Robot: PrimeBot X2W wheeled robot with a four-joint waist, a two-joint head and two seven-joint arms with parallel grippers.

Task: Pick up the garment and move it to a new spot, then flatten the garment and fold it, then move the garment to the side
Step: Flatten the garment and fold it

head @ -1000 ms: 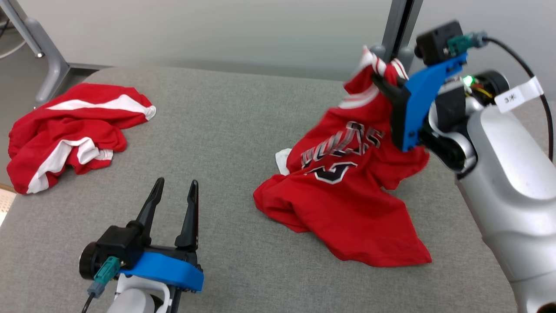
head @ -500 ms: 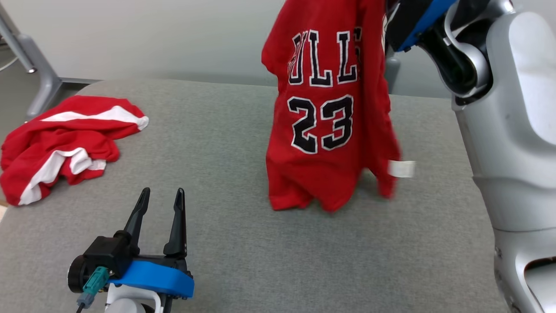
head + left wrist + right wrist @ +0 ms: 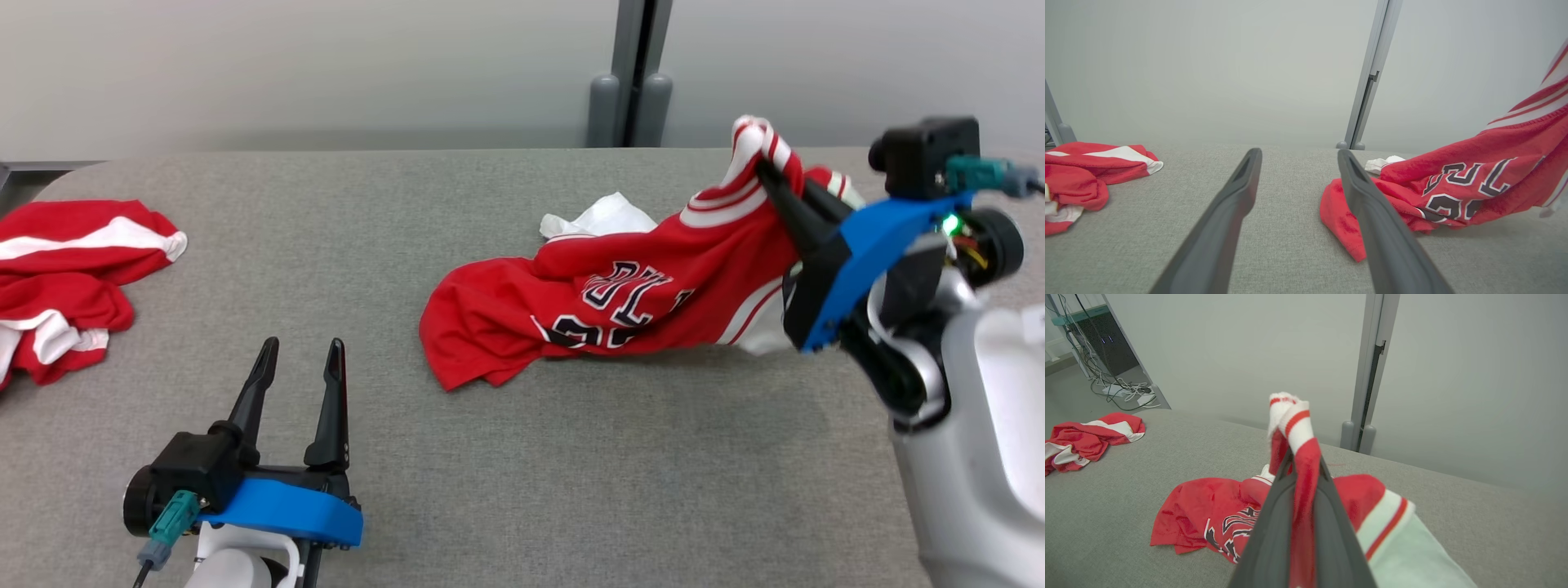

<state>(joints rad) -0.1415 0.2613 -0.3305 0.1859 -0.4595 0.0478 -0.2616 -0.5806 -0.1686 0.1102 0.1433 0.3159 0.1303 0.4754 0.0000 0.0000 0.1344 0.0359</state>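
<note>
The garment (image 3: 620,302) is a red jersey with white-and-red trim and black lettering, stretched across the grey table's right half. My right gripper (image 3: 767,163) is shut on its striped trim, holding that end raised above the table while the rest drapes down to the left. The right wrist view has the trim (image 3: 1290,416) pinched between the fingers (image 3: 1267,539), with the garment (image 3: 1208,514) lying below. My left gripper (image 3: 298,359) stands open near the front left, nothing between its fingers, and the garment (image 3: 1437,196) lies to the right of it.
A second red-and-white garment (image 3: 65,278) lies crumpled at the table's far left edge. The grey padded table (image 3: 490,474) has free room in the middle and front. A grey post (image 3: 633,73) rises behind the table against the pale wall.
The right gripper lowered the garment from hanging high to draped across the table, one end still raised. The head camera has also shifted. The left gripper stays open in place.
</note>
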